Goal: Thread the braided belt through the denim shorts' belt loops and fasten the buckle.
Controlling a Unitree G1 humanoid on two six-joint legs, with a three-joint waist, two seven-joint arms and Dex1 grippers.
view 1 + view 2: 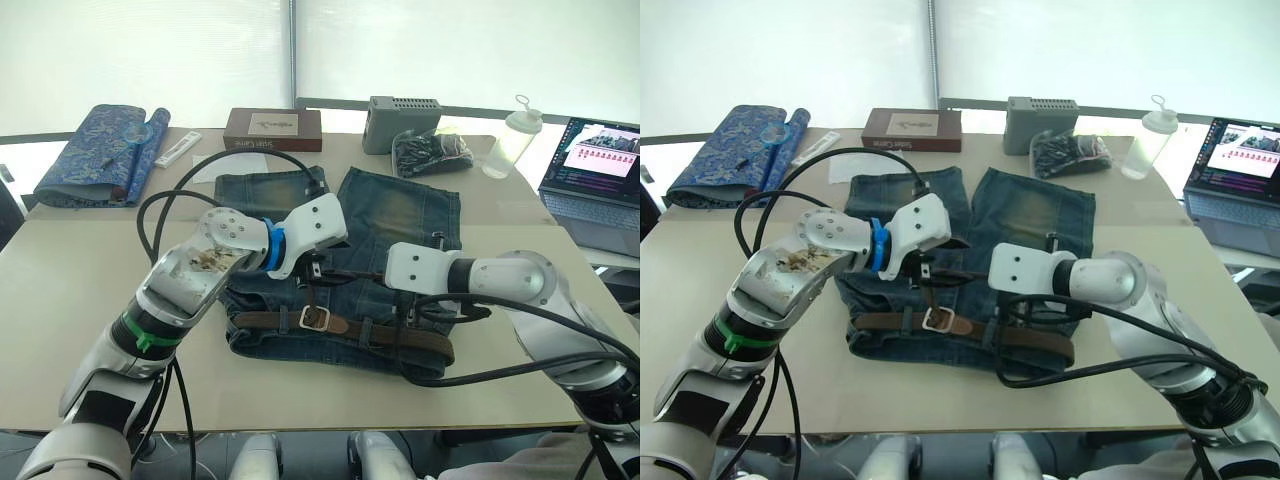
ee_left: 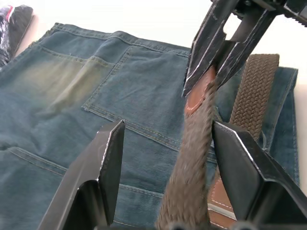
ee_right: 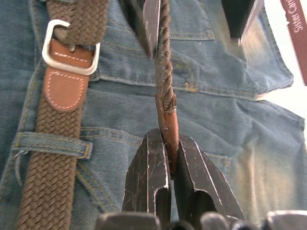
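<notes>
The faded denim shorts (image 1: 395, 215) lie flat on the table, waistband toward me. The braided belt (image 1: 410, 341) runs along the waistband under a belt loop (image 3: 53, 143), and its silver buckle (image 3: 71, 48) rests on the denim. The belt's free end is lifted off the shorts. My right gripper (image 3: 170, 136) is shut on that end's brown leather tip. My left gripper (image 2: 168, 125) stands open around the raised strap, just behind the right gripper (image 2: 201, 86). Both meet above the shorts' middle, just beyond the buckle (image 1: 315, 318).
At the table's back stand a blue patterned fabric roll (image 1: 95, 150), a brown box (image 1: 272, 128), a grey box (image 1: 400, 120), a black bag (image 1: 432, 150) and a bottle (image 1: 515, 135). An open laptop (image 1: 595, 170) sits at the far right. Black cables (image 1: 170, 205) loop over the left arm.
</notes>
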